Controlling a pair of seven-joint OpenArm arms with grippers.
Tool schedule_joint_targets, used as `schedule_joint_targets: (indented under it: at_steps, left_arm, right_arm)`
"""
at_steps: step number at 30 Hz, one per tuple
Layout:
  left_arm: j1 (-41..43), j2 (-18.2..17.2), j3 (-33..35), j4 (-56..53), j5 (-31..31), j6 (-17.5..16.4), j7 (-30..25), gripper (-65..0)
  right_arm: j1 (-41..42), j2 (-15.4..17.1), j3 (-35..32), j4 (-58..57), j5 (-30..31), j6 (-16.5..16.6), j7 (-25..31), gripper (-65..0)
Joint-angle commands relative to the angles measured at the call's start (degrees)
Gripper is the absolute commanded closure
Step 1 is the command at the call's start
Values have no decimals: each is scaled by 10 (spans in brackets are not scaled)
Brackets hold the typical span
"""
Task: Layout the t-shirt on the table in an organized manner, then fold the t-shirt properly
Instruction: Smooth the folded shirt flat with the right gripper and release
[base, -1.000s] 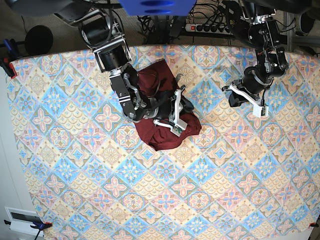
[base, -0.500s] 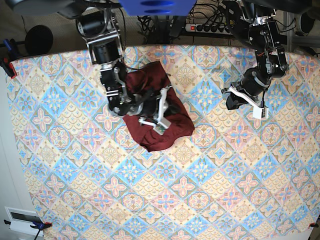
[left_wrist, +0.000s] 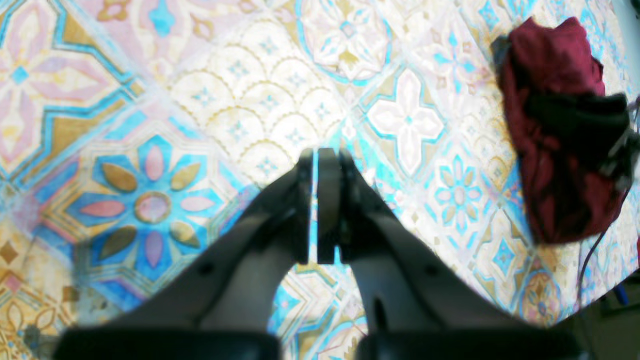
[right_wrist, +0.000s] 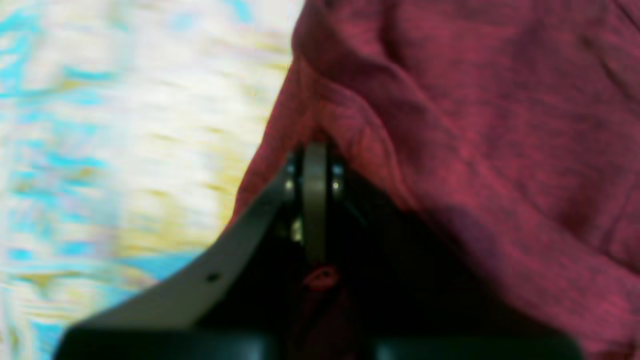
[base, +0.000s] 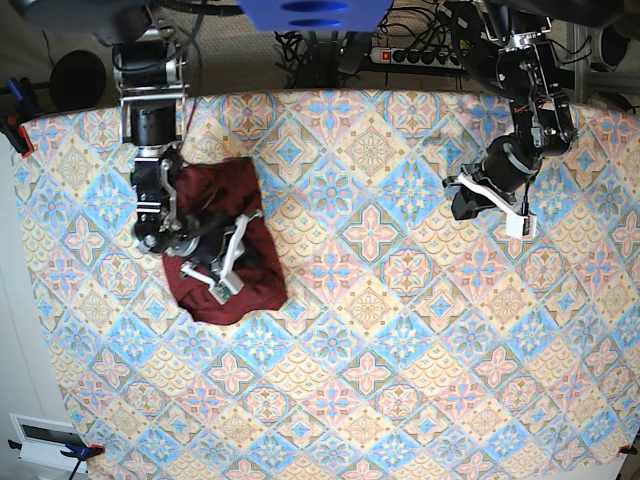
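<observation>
**Right arm clamped on a bunched maroon shirt, left arm idle over bare cloth**

Over on the nine o'clock side of the table (base: 400, 330), the t-shirt (base: 225, 255) lies in a crumpled maroon heap, nowhere near flat, folds piled on folds. The right gripper (base: 222, 268) sits right on top of that heap, arm reaching down from the twelve o'clock edge. From its wrist camera the two fingers are pressed together with a ridge of the knit fabric (right_wrist: 450, 125) rising just beyond the tips; the picture is smeared, so I'd say it is pinching the cloth, though the exact bite is hard to make out. A scrap of red also shows low between the finger bases.

Across at about two o'clock, the left gripper (base: 490, 200) hangs well apart from the garment, over the pastel diamond tiles. Its wrist view shows the pads (left_wrist: 304, 210) closed flat against each other, only a thin slit between, holding nothing. In that same view the shirt (left_wrist: 550, 115) appears far off toward the upper right corner, with the right arm's dark bulk lying across it.
</observation>
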Motion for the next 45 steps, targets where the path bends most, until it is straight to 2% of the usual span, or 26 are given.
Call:
schedule_joint_targets:
  at_steps: [1,10,15,20,24,31,35,38,45]
  left_arm:
    - [-5,-4,-1,9,-7,-3,-10,-2]
    - [-4,-4,-1,9,-7,-3,-9,-2]
    - [-4,-4,-1,9,-7,-3,-11,-2]
    - [-5,-4,0,9,-7,-3,-12,-2]
    - [-6,-4,0,9,-7,-3,-12,-2]
    - [-6,-4,0,9,-7,-3,-12,-2]
    - [-7,9,-1,9,-6,-3,-10,-2]
    - [-7,10,0,9,-6,-3,-10,-2]
    - [-7,10,0,9,-6,-3,-10,-2]
  right_arm:
    - [14,9,2,2,-29,-12,-25,-3]
    - [27,15,2,33,-29,-12,-31,-3]
    - [23,8,2,151,-28,-12,-86,-3]
    - [-19,-10,15,288,-28,-12,-134,-3]
    - [-37,-10,32,346,-28,-12,-142,-3]
    - [-56,-5,109,308,-28,-11,-128,-3]
    - [-56,23,111,229,-28,-11,-93,-3]
    - [-57,23,110,183,-28,-11,-66,-3]
    - [-81,16,107,168,-29,-11,-61,-3]
